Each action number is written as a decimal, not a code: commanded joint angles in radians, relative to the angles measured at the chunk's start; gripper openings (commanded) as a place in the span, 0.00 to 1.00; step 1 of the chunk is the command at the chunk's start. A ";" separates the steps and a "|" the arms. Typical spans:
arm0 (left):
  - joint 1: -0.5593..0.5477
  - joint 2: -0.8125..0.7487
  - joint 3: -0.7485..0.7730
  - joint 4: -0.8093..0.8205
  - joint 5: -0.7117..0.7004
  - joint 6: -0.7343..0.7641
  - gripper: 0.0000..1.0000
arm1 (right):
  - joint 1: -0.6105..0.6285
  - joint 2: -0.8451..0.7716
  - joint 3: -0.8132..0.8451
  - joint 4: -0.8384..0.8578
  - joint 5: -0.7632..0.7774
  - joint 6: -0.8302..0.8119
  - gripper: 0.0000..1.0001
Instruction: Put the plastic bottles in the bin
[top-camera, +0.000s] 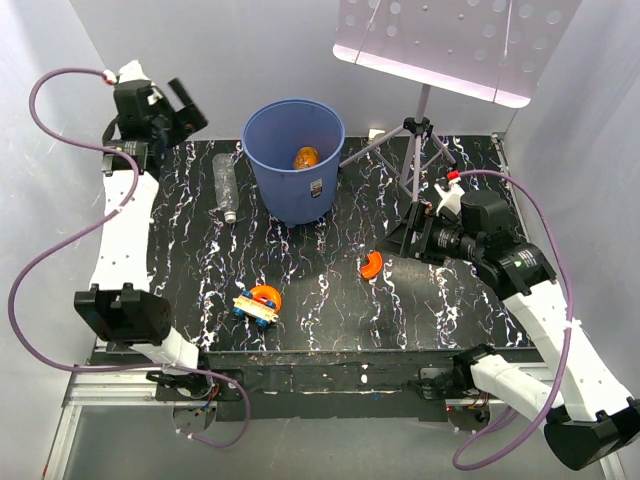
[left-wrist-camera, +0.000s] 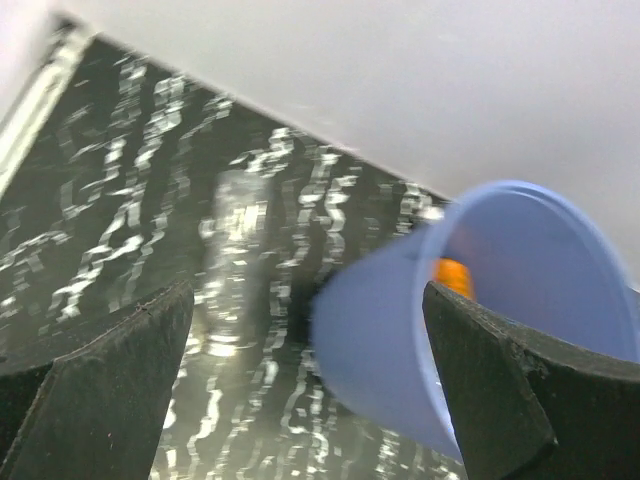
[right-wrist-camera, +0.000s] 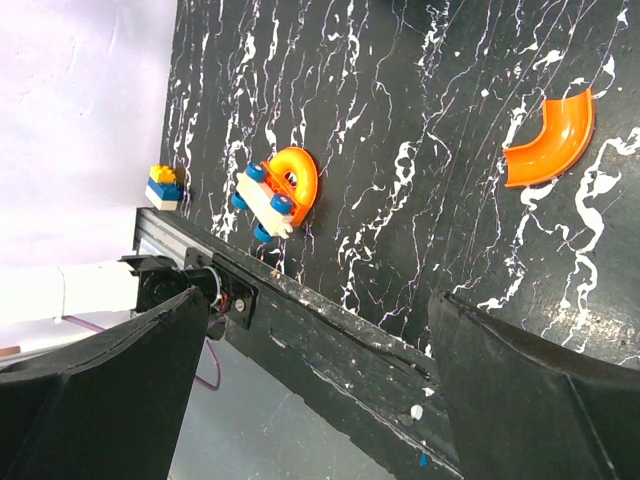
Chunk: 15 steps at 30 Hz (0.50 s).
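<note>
The blue bin (top-camera: 295, 175) stands at the back middle of the black marbled table (top-camera: 330, 300). An orange bottle (top-camera: 306, 157) lies inside it. A clear plastic bottle (top-camera: 226, 187) lies on the table just left of the bin. My left gripper (top-camera: 190, 108) is raised at the back left, open and empty. Its blurred wrist view shows the clear bottle (left-wrist-camera: 235, 250), the bin (left-wrist-camera: 500, 300) and the orange bottle (left-wrist-camera: 452, 275) between the open fingers (left-wrist-camera: 110, 380). My right gripper (top-camera: 402, 238) is open and empty, right of centre; its own view shows the open gripper (right-wrist-camera: 318, 300).
A tripod stand (top-camera: 420, 150) with a white perforated panel (top-camera: 450, 40) stands right of the bin. An orange curved piece (top-camera: 371, 264) (right-wrist-camera: 550, 140) and a toy of orange, white and blue blocks (top-camera: 259, 301) (right-wrist-camera: 275, 190) lie in front. A small block (right-wrist-camera: 163, 187) sits at the table's edge.
</note>
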 joint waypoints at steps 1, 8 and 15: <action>0.103 0.114 -0.070 -0.062 0.047 0.051 0.98 | 0.001 0.026 0.041 0.050 -0.016 -0.030 0.96; 0.108 0.346 -0.047 -0.050 0.092 0.106 0.98 | 0.001 0.086 0.072 0.047 -0.013 -0.052 0.96; 0.107 0.558 0.074 -0.047 0.158 0.118 0.98 | 0.001 0.158 0.121 0.043 -0.021 -0.055 0.96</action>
